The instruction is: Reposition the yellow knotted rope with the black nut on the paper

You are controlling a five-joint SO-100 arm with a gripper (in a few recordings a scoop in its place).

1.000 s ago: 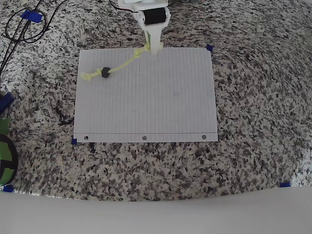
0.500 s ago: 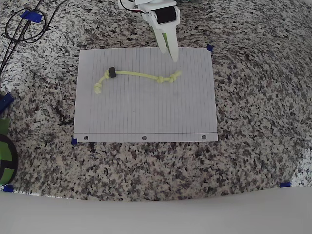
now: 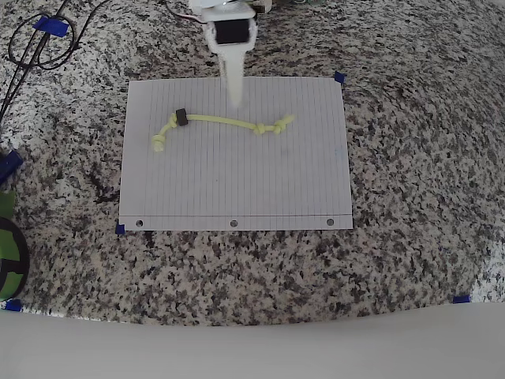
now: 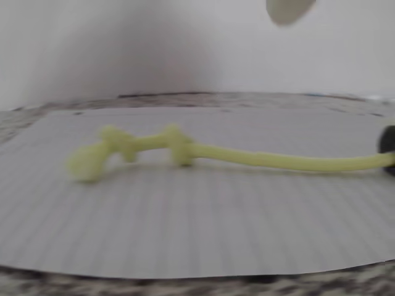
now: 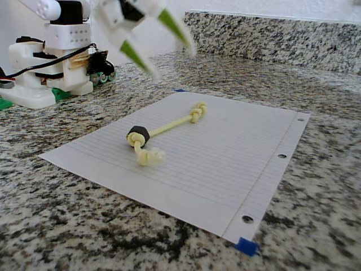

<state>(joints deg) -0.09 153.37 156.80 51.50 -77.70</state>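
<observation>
1. Hand [image 5: 148, 42] is up in the air over the paper's far edge, fingers apart, nothing between them. It is motion-blurred in the fixed view; the overhead view has it [image 3: 234, 99] pointing down just short of the rope, not touching.
2. Blue tape tab [image 5: 246, 247] marks the paper's near corner in the fixed view.
3. Paper [image 3: 237, 189] lies flat mid-bench on the granite bench [image 3: 410, 197], punched holes along the edge away from the arm.
4. Yellow knotted rope [image 3: 225, 121] lies loose on the paper's half nearest the arm, stretched roughly parallel to that edge. Wrist view shows it [image 4: 247, 159] lying flat on the lined sheet.
5. Black nut [image 3: 181, 118] is threaded on near one end, short tail and end knot past it; double knot at the other end. Fixed view confirms the nut [image 5: 139, 134] rests on the sheet.
6. Status, my read: rope and nut both rest fully on the paper, free of the hand, but the placement isn't done yet. Left: bring the hand to the nut end of the rope.
</observation>
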